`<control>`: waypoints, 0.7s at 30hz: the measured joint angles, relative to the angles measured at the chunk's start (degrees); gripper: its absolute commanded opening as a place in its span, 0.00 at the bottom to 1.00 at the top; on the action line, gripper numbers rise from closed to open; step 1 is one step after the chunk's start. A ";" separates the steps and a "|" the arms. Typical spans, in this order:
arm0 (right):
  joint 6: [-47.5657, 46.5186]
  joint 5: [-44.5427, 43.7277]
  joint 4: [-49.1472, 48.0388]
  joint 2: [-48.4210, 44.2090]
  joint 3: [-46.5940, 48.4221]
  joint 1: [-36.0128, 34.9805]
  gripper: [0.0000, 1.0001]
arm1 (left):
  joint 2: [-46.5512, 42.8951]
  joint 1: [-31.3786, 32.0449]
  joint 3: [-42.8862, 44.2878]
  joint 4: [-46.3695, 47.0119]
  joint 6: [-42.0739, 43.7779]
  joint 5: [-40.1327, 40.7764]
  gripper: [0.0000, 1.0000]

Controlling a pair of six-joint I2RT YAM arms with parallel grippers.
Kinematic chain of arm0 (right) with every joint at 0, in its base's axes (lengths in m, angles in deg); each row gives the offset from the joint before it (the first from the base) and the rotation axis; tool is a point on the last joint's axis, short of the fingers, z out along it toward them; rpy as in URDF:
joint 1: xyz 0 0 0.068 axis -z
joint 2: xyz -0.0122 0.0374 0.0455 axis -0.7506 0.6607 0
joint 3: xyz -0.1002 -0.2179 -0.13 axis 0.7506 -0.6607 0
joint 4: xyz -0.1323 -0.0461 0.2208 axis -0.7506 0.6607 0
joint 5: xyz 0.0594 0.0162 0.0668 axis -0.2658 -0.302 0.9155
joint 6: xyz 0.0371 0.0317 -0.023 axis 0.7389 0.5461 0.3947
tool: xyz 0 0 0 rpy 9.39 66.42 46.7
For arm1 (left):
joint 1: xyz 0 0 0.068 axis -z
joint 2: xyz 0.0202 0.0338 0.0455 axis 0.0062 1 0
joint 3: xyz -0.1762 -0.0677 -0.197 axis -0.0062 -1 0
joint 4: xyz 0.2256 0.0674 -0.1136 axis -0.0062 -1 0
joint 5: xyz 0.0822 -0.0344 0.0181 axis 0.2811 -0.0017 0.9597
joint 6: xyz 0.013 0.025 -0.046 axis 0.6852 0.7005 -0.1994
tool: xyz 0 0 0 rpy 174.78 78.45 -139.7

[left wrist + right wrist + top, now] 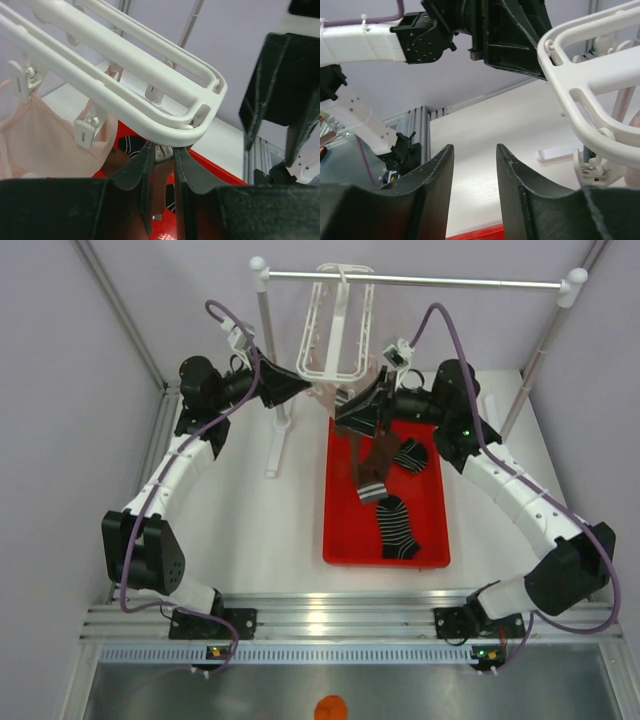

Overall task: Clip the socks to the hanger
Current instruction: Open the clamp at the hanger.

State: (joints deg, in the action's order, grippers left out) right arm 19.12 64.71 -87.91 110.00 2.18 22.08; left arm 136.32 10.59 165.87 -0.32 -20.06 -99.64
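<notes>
Left tool (164, 150): fingers nearly together, pinching a small peg (162, 154) under the rounded corner of the hanger (130, 50), centre of the left wrist frame. Right tool (474, 149): fingers apart, holding nothing. Top view, right of centre: a brown sock (374, 468) and two black socks (398, 528) over the red tray (340, 530) on the tabletop (280, 530).

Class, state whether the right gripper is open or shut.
Open: the right gripper shows a clear gap between its fingers, nothing held.
</notes>
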 measured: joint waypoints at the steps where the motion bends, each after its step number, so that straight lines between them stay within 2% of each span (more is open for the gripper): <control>1: -0.37 -1.42 -0.48 0.42 -0.39 -0.59 0.40 | 0.04 0.00 0.00 1.07 -0.57 -0.92 0.08; 5: -0.52 -5.42 -2.36 4.15 -0.70 -1.57 0.47 | 0.11 0.04 0.00 4.42 -1.25 -3.82 0.08; 12: 0.39 -8.44 -6.08 9.60 -0.70 -1.68 0.49 | 1.25 0.07 0.00 8.35 -1.86 -9.29 0.06; 21: 5.68 -6.71 -15.69 12.33 -0.70 -1.66 0.48 | 3.28 -0.22 0.00 11.67 -3.85 -12.98 0.06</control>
State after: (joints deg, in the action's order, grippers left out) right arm 24.80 58.00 -103.60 122.33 1.48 20.42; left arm 139.59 10.37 165.87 11.35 -23.90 -112.62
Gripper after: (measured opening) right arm 0.488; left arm 0.219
